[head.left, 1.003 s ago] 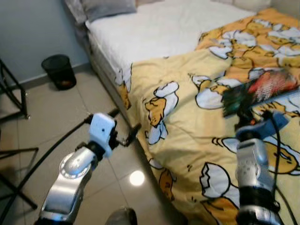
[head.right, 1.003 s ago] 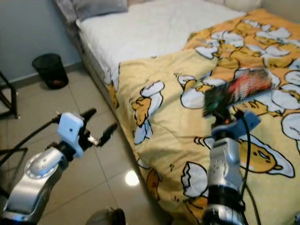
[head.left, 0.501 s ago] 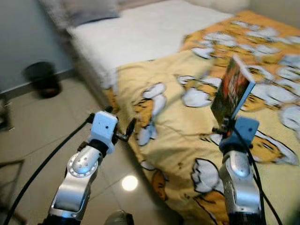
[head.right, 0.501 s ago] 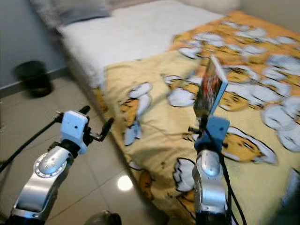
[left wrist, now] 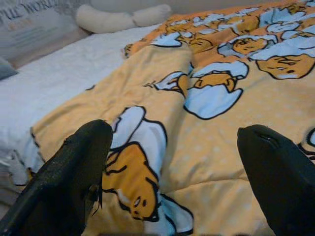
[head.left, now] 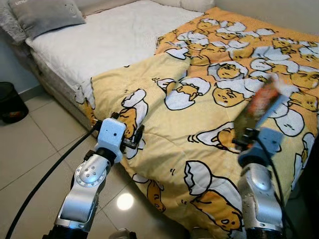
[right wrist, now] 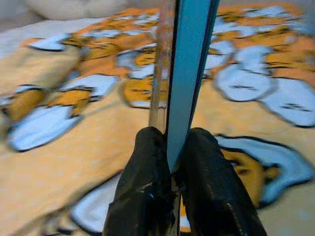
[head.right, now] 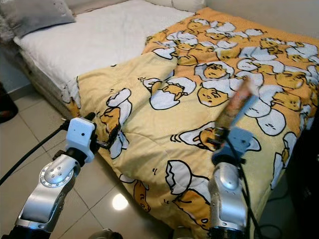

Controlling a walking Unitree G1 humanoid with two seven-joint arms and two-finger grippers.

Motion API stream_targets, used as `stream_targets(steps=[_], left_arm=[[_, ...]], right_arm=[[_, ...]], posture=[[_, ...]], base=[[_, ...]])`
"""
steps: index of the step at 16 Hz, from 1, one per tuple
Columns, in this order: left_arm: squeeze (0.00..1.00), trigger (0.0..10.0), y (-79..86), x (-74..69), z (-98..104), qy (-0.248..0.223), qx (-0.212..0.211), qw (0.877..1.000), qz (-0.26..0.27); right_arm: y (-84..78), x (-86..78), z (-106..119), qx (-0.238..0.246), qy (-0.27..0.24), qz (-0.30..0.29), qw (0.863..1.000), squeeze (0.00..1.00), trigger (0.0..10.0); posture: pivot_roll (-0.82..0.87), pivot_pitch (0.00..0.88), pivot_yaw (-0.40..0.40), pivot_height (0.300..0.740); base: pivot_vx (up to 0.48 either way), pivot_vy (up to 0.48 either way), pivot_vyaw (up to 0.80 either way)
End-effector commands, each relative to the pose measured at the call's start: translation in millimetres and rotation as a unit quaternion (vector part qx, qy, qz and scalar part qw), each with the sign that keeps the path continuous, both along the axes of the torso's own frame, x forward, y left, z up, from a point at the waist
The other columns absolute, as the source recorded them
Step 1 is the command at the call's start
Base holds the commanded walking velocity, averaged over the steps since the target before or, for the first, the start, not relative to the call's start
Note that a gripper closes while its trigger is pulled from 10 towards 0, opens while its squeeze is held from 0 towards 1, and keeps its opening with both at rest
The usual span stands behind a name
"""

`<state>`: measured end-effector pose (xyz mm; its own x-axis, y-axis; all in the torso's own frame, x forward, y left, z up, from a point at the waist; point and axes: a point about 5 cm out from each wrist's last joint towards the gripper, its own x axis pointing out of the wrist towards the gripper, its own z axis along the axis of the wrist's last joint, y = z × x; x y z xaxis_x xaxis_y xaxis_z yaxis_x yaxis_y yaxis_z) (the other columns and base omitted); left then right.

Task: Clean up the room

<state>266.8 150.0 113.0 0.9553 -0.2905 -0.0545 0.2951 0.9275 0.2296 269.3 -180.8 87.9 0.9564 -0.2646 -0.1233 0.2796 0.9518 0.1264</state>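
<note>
Standing by the bed, one saw in the head views a soft yellow quilt (head.left: 199, 129) printed with cartoon eggs, rumpled across a white mattress (head.left: 109, 40), its edge drooping toward glossy beige floor tiles (head.left: 30, 149). A grey pillow (head.left: 45, 12) lay at the head of the bed and a black bin (head.left: 10, 102) stood on the floor near the bed's corner. The right gripper (head.left: 249, 137) was raised over the quilt, pinching a thin, flat book (head.left: 259, 107) that stood tilted upward, its colours blurred. The left gripper (head.left: 127, 134) hung at the quilt's drooping edge, above the tiles. From the left wrist view, its two matte black fingers (left wrist: 69, 182) were spread wide apart with nothing between them, the quilt lying beyond. From the right wrist view, the right gripper's textured black fingers (right wrist: 142, 191) were pressed tight on the book's (right wrist: 184, 73) blue edge, which rose straight and slim above the quilt.
</note>
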Motion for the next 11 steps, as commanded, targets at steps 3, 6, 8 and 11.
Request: stream_targets(steps=[3,6,8,11], left_arm=[[0.0,10.0,6.5,1.3,2.9,-0.009,0.005,1.0,0.015],[0.0,10.0,6.8,3.8,2.8,-0.011,0.005,1.0,0.017],[0.0,10.0,5.3,6.5,2.5,-0.01,0.005,1.0,0.015],[0.0,10.0,3.8,10.3,2.7,-0.008,0.005,1.0,0.013]], right_arm=[[17.1,13.4,14.3,0.007,-0.025,0.047,0.999,0.0,10.0],[16.8,13.4,14.8,0.015,-0.029,0.049,0.998,0.0,10.0],[17.3,14.3,14.8,0.016,-0.025,0.055,0.998,0.0,10.0],[20.7,15.1,14.3,0.01,-0.018,0.07,0.997,0.0,10.0]], posture=[[0.02,0.0,0.0,0.74],[0.02,0.0,0.011,0.74],[0.01,0.0,0.021,0.74],[0.0,0.0,0.028,0.74]], base=[[0.0,0.092,-0.8],[0.0,0.336,-0.27],[0.0,0.334,0.0],[0.0,0.334,0.0]])
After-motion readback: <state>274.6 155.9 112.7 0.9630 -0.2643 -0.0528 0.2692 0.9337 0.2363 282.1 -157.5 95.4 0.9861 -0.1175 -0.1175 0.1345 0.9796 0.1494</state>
